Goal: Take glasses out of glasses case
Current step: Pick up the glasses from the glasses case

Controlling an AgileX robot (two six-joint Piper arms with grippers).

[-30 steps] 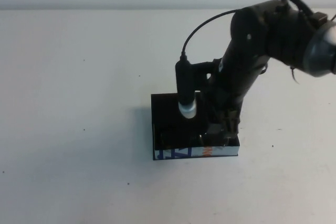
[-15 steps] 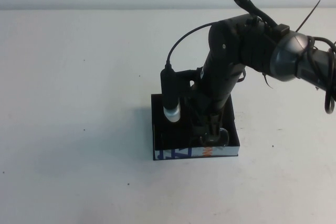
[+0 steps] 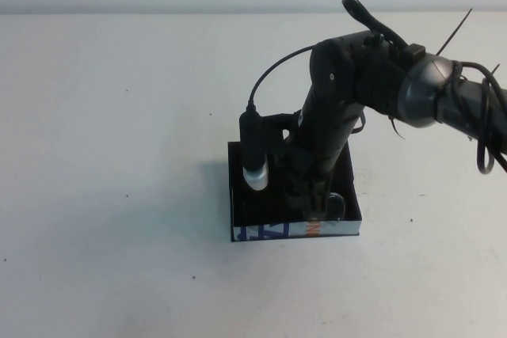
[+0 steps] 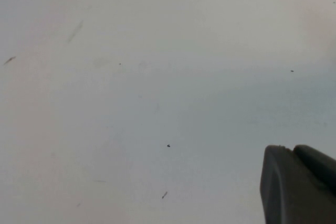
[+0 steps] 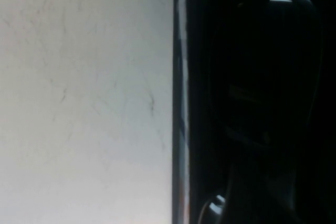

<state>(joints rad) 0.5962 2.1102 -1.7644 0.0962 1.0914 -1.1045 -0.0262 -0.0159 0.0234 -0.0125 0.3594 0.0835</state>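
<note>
The glasses case (image 3: 269, 231) is a shallow black box with a white front wall printed in blue and orange, at the table's middle. My right gripper (image 3: 314, 203) reaches down inside it, over its right half. A curved lens rim of the dark glasses (image 3: 337, 205) shows in the case's front right corner, right beside the gripper; the rest is hidden under the arm. In the right wrist view the case wall (image 5: 181, 103) runs beside a dark lens outline (image 5: 262, 77). My left gripper (image 4: 291, 151) is shut and empty over bare table, out of the high view.
The white table (image 3: 119, 156) spreads out on all sides of the case. The right arm's wrist camera and its cable (image 3: 255, 156) hang over the case's left half. A pale wall runs along the back.
My right arm has swung left and down, so the gripper sits deeper in the case. A lens rim now shows at the case's front right corner.
</note>
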